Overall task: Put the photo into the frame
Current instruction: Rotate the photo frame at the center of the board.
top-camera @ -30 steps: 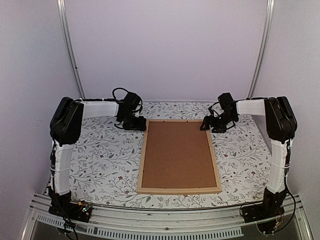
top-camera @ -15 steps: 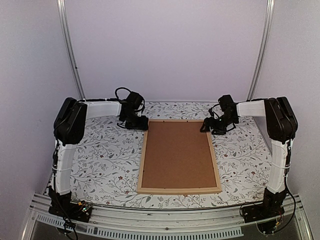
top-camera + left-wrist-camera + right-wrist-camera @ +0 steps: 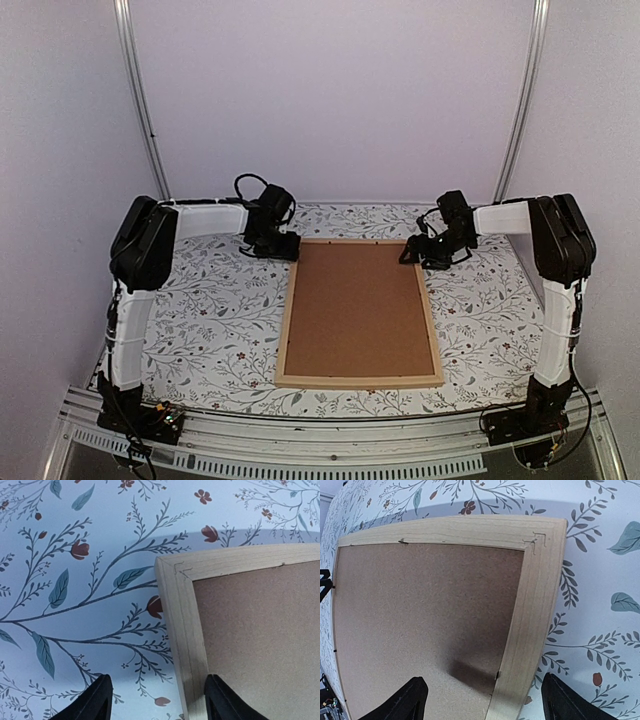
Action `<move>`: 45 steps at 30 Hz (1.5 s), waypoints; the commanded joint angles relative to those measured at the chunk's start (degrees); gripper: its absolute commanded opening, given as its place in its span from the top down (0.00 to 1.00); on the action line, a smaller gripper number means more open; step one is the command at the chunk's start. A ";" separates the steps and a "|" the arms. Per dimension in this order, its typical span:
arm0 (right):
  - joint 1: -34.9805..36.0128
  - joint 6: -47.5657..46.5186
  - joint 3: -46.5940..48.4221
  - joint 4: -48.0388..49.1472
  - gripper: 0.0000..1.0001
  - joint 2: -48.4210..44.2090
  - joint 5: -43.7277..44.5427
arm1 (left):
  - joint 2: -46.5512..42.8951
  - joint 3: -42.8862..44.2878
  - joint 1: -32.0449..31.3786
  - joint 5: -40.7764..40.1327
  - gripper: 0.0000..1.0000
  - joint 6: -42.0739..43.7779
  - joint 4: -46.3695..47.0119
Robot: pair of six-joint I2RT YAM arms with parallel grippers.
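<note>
The frame (image 3: 283, 335) of light wood lies flat mid-table with its brown backing board (image 3: 358, 310) facing up. The photo is hidden. My left gripper (image 3: 283, 247) hovers low at the frame's far left corner. In the left wrist view it (image 3: 157, 705) is open, its fingers (image 3: 95, 702) straddling the frame's (image 3: 187, 645) left strip. My right gripper (image 3: 410, 255) is at the far right corner. It (image 3: 487, 702) is also open, one finger over the backing board (image 3: 420, 615), the other over the cloth, with the frame's (image 3: 530, 630) right strip between them.
A floral cloth (image 3: 210, 320) covers the table on both sides of the frame. A metal rail (image 3: 320, 440) with the arm bases runs along the near edge. White walls stand close behind and at both sides.
My left gripper has moved right, up to the frame's far left corner. The right gripper has hardly moved. The frame has stayed in place.
</note>
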 commanded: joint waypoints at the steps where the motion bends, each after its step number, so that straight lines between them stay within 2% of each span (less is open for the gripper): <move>1: 0.64 1.47 -1.99 0.14 0.18 -1.34 -1.60 | 4.26 -1.24 -4.39 2.27 0.34 -0.43 -2.74; 15: 2.10 3.15 -3.89 1.98 0.19 -0.80 -2.65 | 4.41 -2.23 -7.65 1.52 0.34 -1.56 -2.74; 34: 3.03 3.73 -4.61 2.79 0.20 0.14 -3.20 | 7.56 1.21 -12.20 -6.16 0.33 -0.91 -6.23; 38: 3.04 3.60 -4.74 2.56 0.20 0.08 -2.85 | 4.86 -0.19 -12.01 -6.65 0.33 -0.92 -4.74; 45: 3.04 3.49 -4.57 2.14 0.20 -0.75 -2.24 | -3.58 -7.17 -9.19 -4.38 0.31 -1.35 3.14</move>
